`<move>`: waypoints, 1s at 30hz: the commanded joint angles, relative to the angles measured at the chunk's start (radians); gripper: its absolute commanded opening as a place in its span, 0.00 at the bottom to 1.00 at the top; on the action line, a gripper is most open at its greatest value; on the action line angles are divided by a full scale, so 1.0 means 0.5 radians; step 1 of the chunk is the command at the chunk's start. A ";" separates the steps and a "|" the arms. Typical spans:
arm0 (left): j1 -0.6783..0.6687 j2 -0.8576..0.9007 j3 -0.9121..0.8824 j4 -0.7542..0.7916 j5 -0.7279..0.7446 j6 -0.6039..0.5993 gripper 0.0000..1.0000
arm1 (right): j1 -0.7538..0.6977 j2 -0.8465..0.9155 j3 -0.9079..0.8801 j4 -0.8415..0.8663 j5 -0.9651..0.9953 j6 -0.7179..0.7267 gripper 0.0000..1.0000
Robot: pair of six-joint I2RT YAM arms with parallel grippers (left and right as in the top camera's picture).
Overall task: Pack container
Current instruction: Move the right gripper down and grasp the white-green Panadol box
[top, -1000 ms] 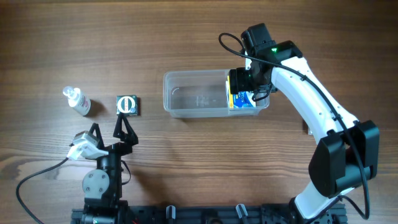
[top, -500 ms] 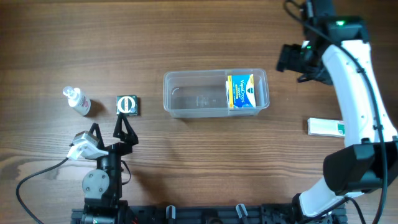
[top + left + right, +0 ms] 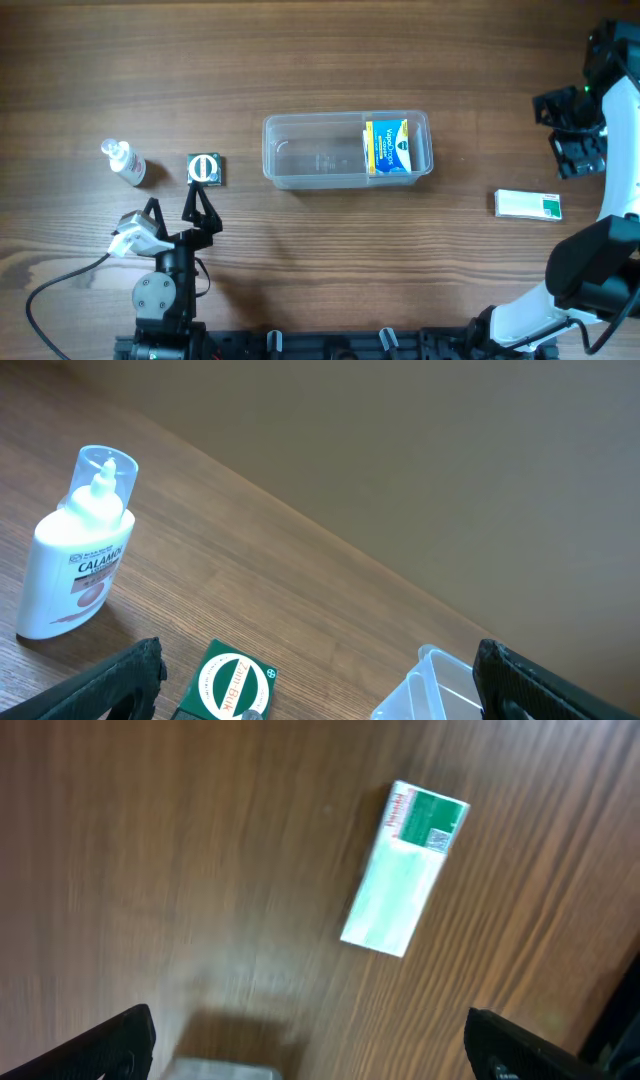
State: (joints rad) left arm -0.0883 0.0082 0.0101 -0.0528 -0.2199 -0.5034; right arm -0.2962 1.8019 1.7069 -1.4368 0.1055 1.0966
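1. Overhead shows the container (image 3: 310,158) at the middle of the desk (image 3: 300,60). A blue-and-yellow box (image 3: 388,147) sits in its right end, and the rest of its floor is bare.
2. Right wrist view shows the right jaws spread and holding nothing. A white-and-green carton (image 3: 404,868) lies flat ahead of them, well to the right of the container.
3. I judge the step in hand is fetching that carton. I must centre over it, turn the wrist so the jaws straddle its narrow width, descend and close.
4. The left jaws are also spread and empty, facing a calamine bottle (image 3: 75,560) and a small green-and-white pack (image 3: 232,685), both left of the container.
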 commanded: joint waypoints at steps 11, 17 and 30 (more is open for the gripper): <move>0.016 -0.011 -0.009 -0.001 -0.012 0.009 1.00 | 0.000 -0.028 -0.650 0.347 0.225 0.896 1.00; 0.016 -0.011 -0.009 0.000 -0.012 0.009 1.00 | -0.002 -0.024 -0.651 0.469 0.382 0.736 1.00; 0.016 -0.011 -0.009 0.000 -0.011 0.009 1.00 | -0.059 -0.017 -0.936 0.710 0.322 0.709 1.00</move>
State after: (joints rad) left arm -0.0883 0.0082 0.0101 -0.0528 -0.2199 -0.5034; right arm -0.3161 1.8011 1.2724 -1.0821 0.2687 1.3838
